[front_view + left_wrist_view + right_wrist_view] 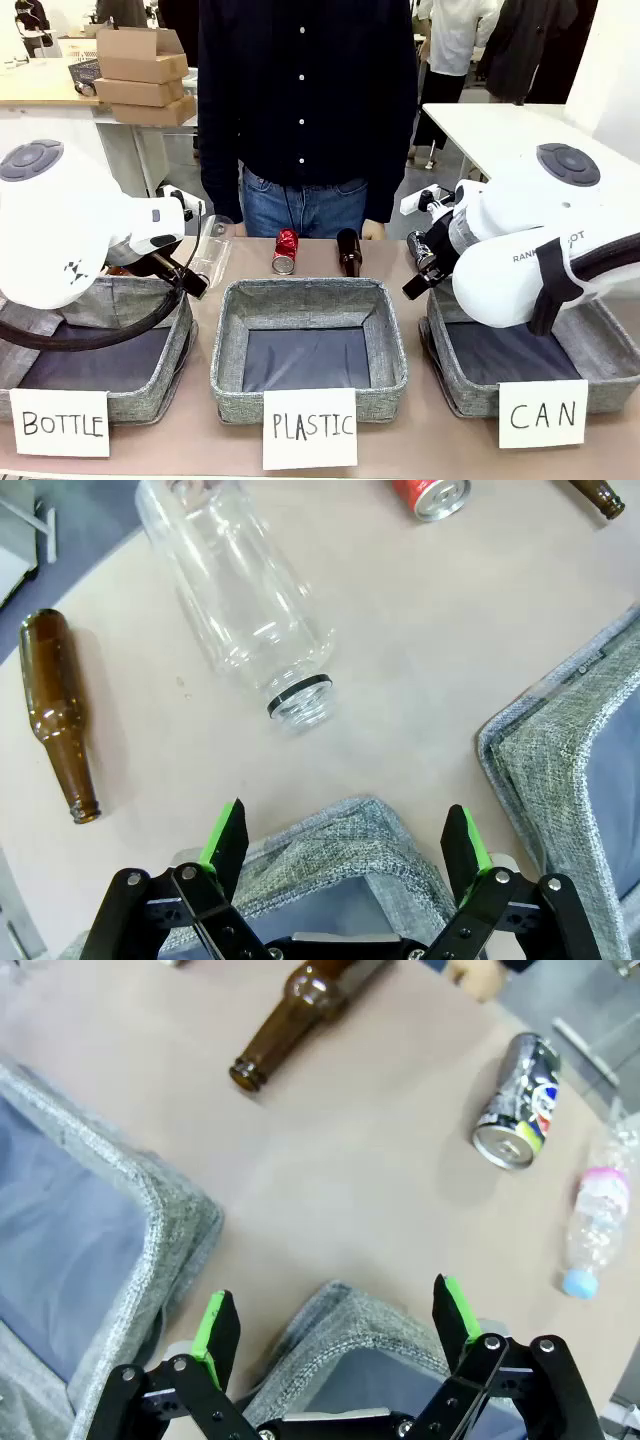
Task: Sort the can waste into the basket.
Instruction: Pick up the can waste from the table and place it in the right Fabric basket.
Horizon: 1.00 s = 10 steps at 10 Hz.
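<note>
You have picked nothing yet: both jaws stand spread and empty. Beyond the CAN basket (pixel 465 392), the dark can (pixel 517 1102) lies near and the red can (pixel 285 251) well apart. Next, bring your right jaws around the dark can.

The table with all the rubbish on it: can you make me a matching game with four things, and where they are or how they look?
Things:
1. red can
2. dark can
3. big clear bottle
4. CAN basket

Clues:
A. lies near a little bottle with a blue cap
B. has no cap on
C. lies on the far side of the PLASTIC bin
D. sits under the right arm

Pairs: 1-C, 2-A, 3-B, 4-D
</note>
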Motion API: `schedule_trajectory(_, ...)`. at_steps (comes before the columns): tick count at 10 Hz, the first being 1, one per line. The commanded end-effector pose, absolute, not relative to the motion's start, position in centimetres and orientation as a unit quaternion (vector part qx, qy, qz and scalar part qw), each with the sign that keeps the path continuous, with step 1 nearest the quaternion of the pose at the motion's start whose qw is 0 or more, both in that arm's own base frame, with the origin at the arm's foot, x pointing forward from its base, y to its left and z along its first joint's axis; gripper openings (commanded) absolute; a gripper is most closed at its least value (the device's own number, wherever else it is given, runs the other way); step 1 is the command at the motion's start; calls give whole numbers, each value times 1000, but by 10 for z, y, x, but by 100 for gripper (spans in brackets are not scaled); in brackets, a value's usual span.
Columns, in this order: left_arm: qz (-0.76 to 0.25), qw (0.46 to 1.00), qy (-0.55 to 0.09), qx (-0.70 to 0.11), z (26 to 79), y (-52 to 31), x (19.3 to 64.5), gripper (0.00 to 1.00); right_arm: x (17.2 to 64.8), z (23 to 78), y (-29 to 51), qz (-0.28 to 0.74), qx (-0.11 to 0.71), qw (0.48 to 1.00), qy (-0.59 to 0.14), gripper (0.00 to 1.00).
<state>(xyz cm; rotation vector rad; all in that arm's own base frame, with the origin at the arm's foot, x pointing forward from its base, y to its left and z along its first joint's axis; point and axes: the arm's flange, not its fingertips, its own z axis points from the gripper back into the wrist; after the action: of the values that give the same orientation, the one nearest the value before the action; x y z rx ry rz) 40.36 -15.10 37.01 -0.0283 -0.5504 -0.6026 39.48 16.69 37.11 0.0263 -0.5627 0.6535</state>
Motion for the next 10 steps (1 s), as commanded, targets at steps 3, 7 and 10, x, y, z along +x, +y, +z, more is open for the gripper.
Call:
schedule_trajectory(3, -293, 918, -268, -14, 370, -151, 404, 100, 395, 371, 167, 317, 13, 908, -273, 100)
schedule_trajectory(7, -293, 918, -268, -14, 370, -151, 404, 100, 395, 371, 167, 317, 13, 908, -273, 100)
schedule_trajectory(10, -292, 909, -296, -24, 411, -151, 391, 100, 383, 421, 156, 256, 39, 919, -297, 100)
